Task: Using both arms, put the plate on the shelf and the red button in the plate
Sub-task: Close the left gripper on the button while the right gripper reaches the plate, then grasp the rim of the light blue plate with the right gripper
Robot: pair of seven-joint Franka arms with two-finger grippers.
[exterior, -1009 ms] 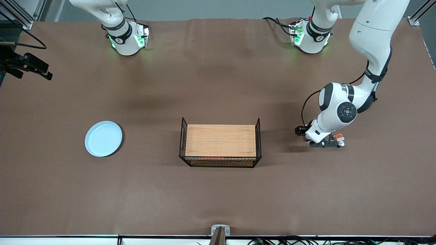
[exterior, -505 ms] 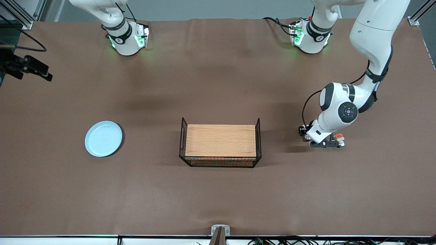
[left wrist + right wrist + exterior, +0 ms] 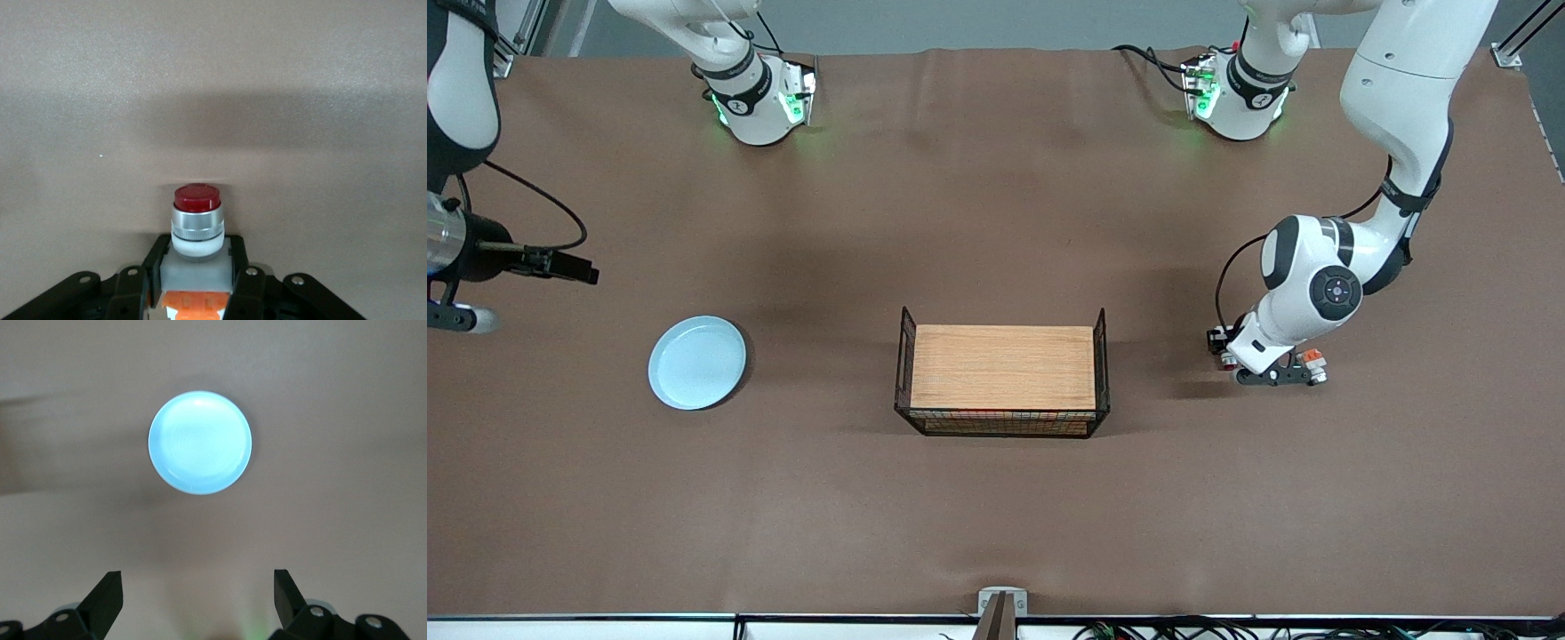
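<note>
The light blue plate (image 3: pixel 697 362) lies flat on the brown table toward the right arm's end; it also shows in the right wrist view (image 3: pixel 200 443). My right gripper (image 3: pixel 454 316) hangs open and empty over the table edge beside the plate, its fingertips (image 3: pixel 110 587) wide apart. My left gripper (image 3: pixel 1272 373) is low over the table toward the left arm's end, shut on the red button (image 3: pixel 1310 358). In the left wrist view my left gripper (image 3: pixel 197 257) clamps the white-grey body of the red button (image 3: pixel 197 227), with the dark red cap pointing outward.
A black wire basket (image 3: pixel 907 333) with a wooden board on top stands mid-table between the plate and my left gripper. A small metal bracket (image 3: pixel 1001 604) sits at the table's front edge. Both robot bases stand along the back edge.
My right arm has swung into the front view at the table's end, toward the plate. My left gripper with the red button has barely moved.
</note>
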